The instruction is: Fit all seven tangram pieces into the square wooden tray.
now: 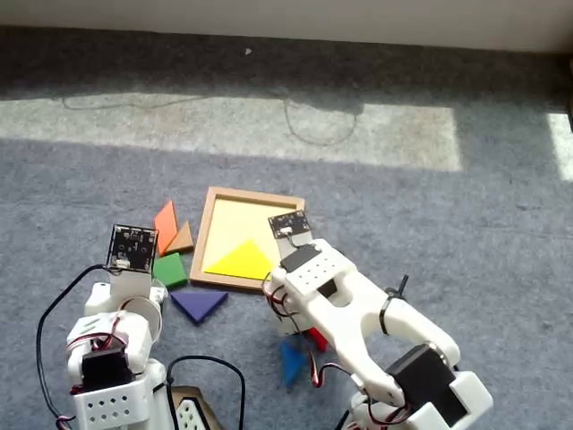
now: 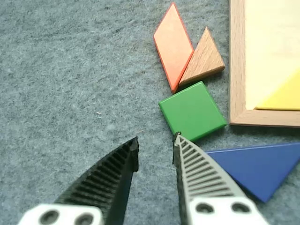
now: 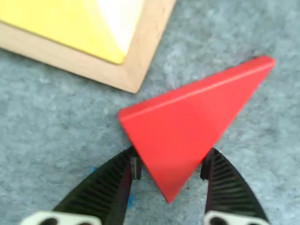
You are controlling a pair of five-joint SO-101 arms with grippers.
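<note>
- Right gripper (image 3: 171,159) is closing on the red triangle (image 3: 187,122), just off a corner of the tray (image 3: 140,61).
- A yellow triangle (image 3: 61,23) is lying inside the tray.
- Left gripper (image 2: 156,145) is hanging spread over grey carpet (image 2: 70,70), with one tip at a corner of the green square (image 2: 193,111).
- An orange piece (image 2: 173,44), a brown triangle (image 2: 204,58) and a blue triangle (image 2: 255,164) are crowding the tray's outer edge.
- Right arm (image 1: 358,313) is stretching low and forward.

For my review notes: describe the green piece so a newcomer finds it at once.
Find the square wooden tray on the carpet. Beside its left wall, by the corner nearest the left arm, lies the green piece. It alone is square, unlike the orange parallelogram and brown triangle.
</note>
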